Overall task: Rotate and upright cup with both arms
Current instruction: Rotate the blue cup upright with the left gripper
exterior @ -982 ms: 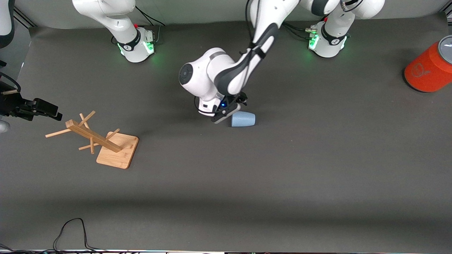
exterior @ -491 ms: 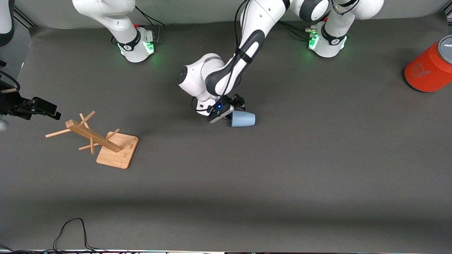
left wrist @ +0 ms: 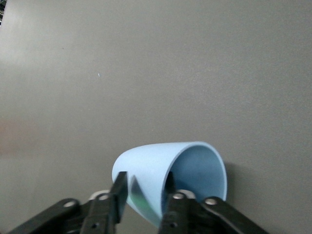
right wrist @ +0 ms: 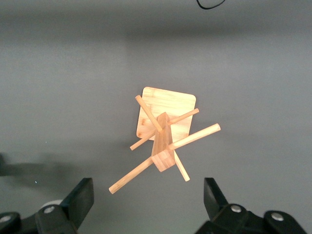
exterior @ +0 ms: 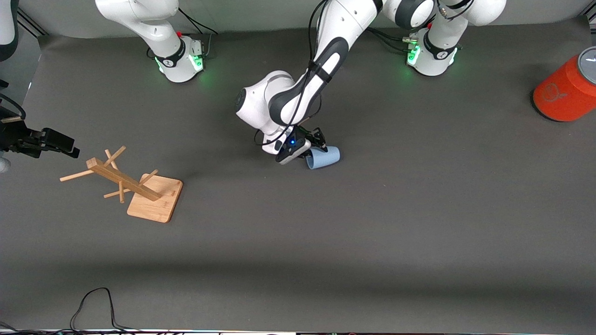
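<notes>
Cup (exterior: 324,157): pale blue, on its side on the table (exterior: 372,223), near the middle, mouth turned toward the right arm's end; in the left wrist view (left wrist: 168,178) open mouth facing the camera, rim wall between the fingers.
Left gripper (exterior: 311,148): down at the cup's mouth, closing on the rim; in the left wrist view (left wrist: 146,195) 1 finger (left wrist: 119,192) outside the wall, the other inside the mouth.
Left arm: reaching from its base (exterior: 430,56) down to the cup, wrist bent low over the table.
Right gripper (exterior: 56,143): in the air over the table edge at the right arm's end, just beside the rack; in the right wrist view (right wrist: 148,200) 2 fingers (right wrist: 80,195) spread wide, nothing between them.
Right arm: waiting, base (exterior: 179,60) lit green.
Rack (exterior: 135,186): wooden, square base flat on the table, post with crossed pegs; toward the right arm's end, well apart from the cup, nearer to the front camera than the cup; directly below the camera in the right wrist view (right wrist: 163,131).
Cylinder (exterior: 565,88): orange with grey top, at the left arm's end of the table, well apart from the cup.
Cable (exterior: 93,307): black loop at the table edge nearest the front camera.
</notes>
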Controlling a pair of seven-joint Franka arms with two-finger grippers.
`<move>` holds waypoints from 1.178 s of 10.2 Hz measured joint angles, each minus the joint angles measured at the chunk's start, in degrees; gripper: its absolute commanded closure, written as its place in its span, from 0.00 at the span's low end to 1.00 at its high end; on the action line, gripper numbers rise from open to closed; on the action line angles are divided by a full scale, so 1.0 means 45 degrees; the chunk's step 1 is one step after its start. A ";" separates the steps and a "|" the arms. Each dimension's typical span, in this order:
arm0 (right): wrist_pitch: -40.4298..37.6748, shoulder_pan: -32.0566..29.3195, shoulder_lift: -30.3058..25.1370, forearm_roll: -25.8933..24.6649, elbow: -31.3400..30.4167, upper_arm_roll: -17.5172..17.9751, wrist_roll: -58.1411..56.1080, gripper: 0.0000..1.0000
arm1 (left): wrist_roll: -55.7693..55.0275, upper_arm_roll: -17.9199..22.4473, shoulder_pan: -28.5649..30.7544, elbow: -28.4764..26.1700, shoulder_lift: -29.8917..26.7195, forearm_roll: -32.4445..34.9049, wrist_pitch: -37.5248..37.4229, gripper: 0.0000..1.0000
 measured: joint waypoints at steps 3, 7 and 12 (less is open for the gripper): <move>0.0001 0.0000 0.0000 0.0000 0.0000 0.0001 0.0000 0.00 | 0.1115 0.0059 0.0087 0.0267 -0.0105 -0.0119 -0.0548 1.00; 0.0014 -0.0001 0.0031 0.0000 -0.0016 0.0003 0.0000 0.00 | 0.4135 0.0157 0.1822 0.0715 -0.1607 -0.2471 -0.0708 1.00; 0.0035 0.0001 0.0100 0.0000 -0.0021 0.0006 0.0000 0.00 | 0.6838 0.0137 0.3553 -0.2670 -0.3448 -0.5062 0.3874 1.00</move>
